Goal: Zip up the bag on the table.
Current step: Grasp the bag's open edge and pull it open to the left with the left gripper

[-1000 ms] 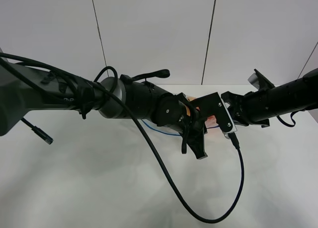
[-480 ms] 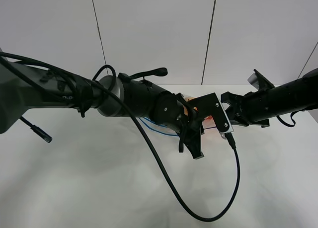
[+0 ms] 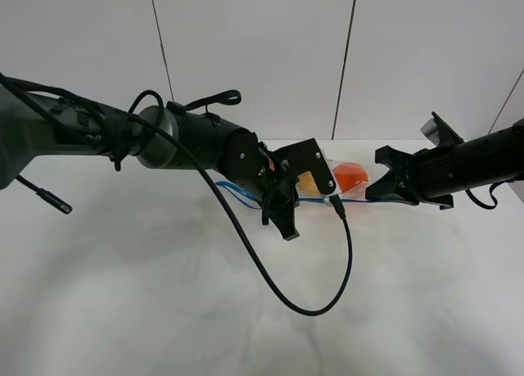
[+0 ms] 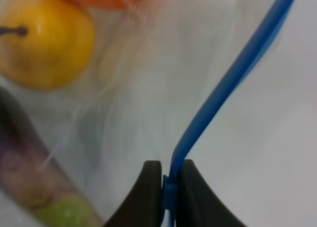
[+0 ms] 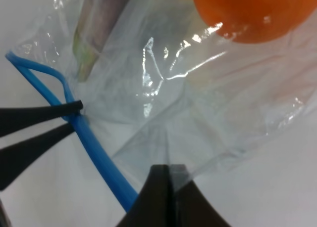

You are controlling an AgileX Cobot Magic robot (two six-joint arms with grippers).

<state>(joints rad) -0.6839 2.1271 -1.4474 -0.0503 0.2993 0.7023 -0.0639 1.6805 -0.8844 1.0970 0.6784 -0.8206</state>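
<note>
Since a second ago the left end effector has slid toward 9 o'clock along the bag, uncovering the orange. It is pinched tight on the blue zipper strip; the right end effector clamps the bag's film at the strip's 3 o'clock end. The bag lies on the worktop, toward 12 o'clock of its middle. Past the left pinch the strip looks split; if the film slips from the right grip, the bag would likely drag and bunch, unsealed.

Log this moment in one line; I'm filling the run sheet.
left gripper: shut on zipper strip | right gripper: shut on bag edge | zipper strip: parted beyond left gripper
</note>
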